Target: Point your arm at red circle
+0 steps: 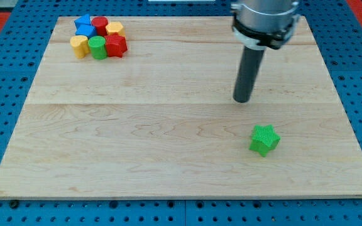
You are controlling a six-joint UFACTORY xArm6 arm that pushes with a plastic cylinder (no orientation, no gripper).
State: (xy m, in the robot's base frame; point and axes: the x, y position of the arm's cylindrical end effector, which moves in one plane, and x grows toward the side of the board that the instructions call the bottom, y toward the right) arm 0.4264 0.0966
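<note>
The red circle (pixel 100 25) sits in a tight cluster of blocks at the board's top left. Around it are a blue block (pixel 83 26), a yellow block (pixel 115 29), a yellow heart-like block (pixel 78 46), a green cylinder (pixel 97 47) and a red block (pixel 116 45). My tip (pixel 242 100) is far to the view's right of the cluster, right of the board's middle. A green star (pixel 264 139) lies just below and right of the tip, apart from it.
The wooden board (pixel 168 144) rests on a blue perforated table (pixel 5 75). The arm's body (pixel 266 22) hangs over the board's top right.
</note>
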